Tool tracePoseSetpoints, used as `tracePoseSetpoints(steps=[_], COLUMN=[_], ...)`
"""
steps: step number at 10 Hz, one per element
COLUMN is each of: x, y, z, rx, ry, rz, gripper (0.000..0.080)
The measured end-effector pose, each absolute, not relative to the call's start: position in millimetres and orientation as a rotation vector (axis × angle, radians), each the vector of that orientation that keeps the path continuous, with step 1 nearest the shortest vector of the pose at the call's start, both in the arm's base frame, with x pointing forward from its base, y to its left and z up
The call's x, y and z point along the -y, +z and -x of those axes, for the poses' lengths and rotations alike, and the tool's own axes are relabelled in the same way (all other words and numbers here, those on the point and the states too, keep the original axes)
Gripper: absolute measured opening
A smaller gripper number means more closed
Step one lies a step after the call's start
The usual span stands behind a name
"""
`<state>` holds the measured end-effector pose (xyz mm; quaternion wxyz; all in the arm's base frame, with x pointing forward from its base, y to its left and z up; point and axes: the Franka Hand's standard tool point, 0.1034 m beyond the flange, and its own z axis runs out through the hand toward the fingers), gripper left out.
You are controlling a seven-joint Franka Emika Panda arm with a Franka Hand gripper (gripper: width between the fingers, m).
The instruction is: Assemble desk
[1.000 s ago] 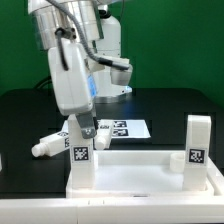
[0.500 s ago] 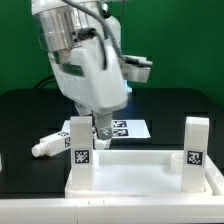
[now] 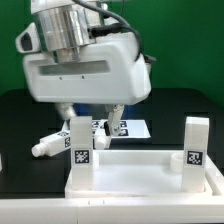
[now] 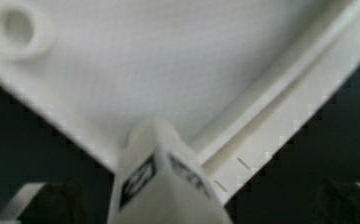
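White leg (image 3: 80,158) upright between fingers (image 3: 116,121) | tool (image 3: 92,122) wide open, empty

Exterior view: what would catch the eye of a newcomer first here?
The big white gripper fills the upper middle, its jaws open on either side of an upright leg at a corner of the tabletop, on the exterior view's left. A second leg stands at the exterior view's right; a loose leg lies on the dark table.
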<state>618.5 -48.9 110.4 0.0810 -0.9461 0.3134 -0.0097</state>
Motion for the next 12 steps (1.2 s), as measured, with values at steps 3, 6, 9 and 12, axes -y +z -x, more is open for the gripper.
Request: tracePoseSetpoints(steps=[3,6,9,12], x=[57.1,59.1,59.1,58.3], y=[110.2,109.5,109.6,110.4], z=[-628.2,-627.3,-627.5,-627.6], rx=[-0.275,-0.241,-0.381,-1.073], ry=[-0.213,-0.210,-0.205,-0.248], rz=[3.042,3.047,3.026,2.831], gripper=[0.0649,0.0522,0.0344,0.0284])
